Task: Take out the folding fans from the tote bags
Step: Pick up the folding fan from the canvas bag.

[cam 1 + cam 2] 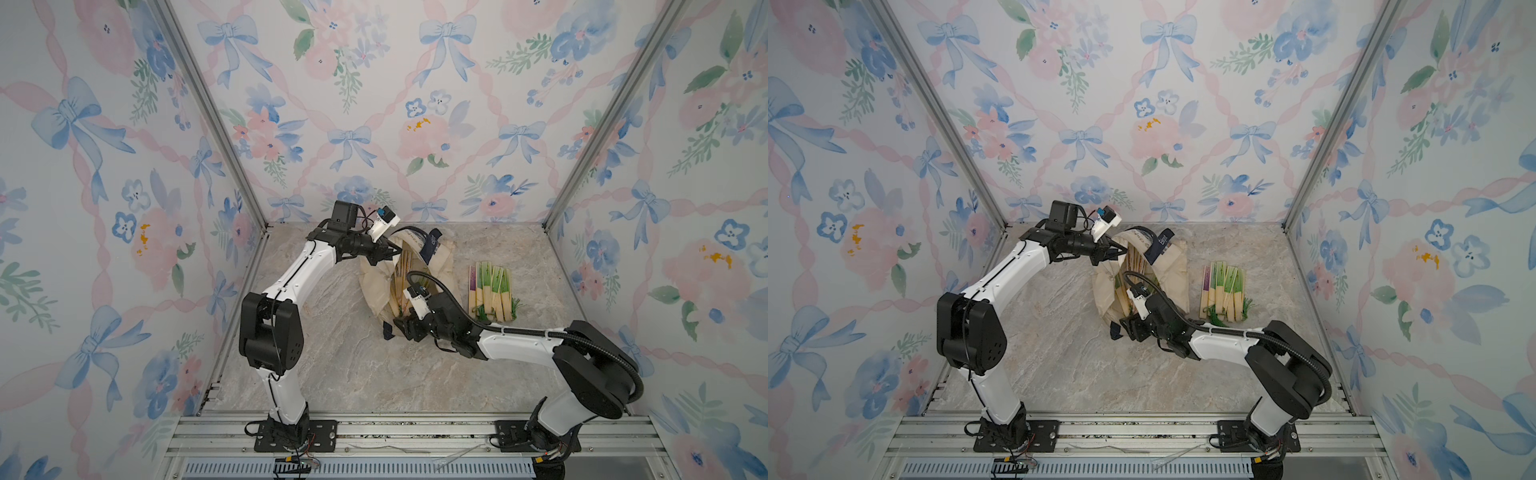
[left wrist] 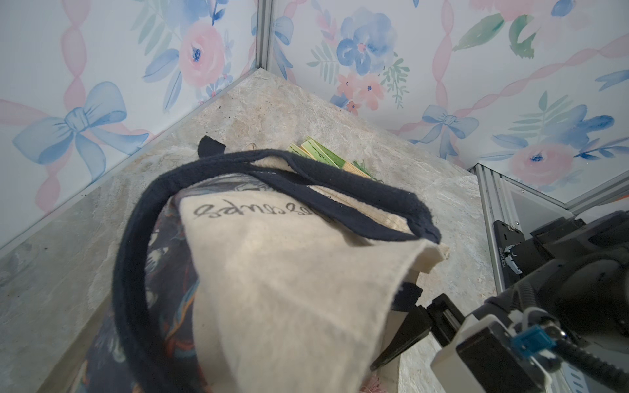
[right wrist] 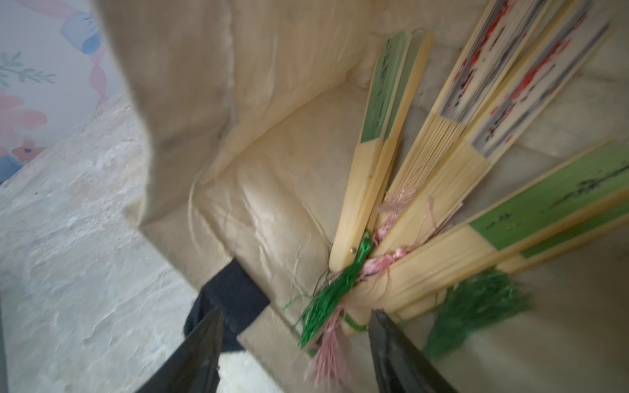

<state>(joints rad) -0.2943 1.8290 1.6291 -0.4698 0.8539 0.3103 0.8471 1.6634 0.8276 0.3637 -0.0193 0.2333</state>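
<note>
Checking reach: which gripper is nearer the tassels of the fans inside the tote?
Right. The right gripper, fingers open, sits at the tassels; the left gripper pinches the tote bag's canvas at the fans' far end.

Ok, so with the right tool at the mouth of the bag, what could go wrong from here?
1. The tassels of the fans in the bag look tangled, so the open right tool may drag out several at once.
2. The dark strap lies close to that tool and could get pinched instead.
3. If the shut left tool loses the cloth, the mouth may fall closed.
</note>
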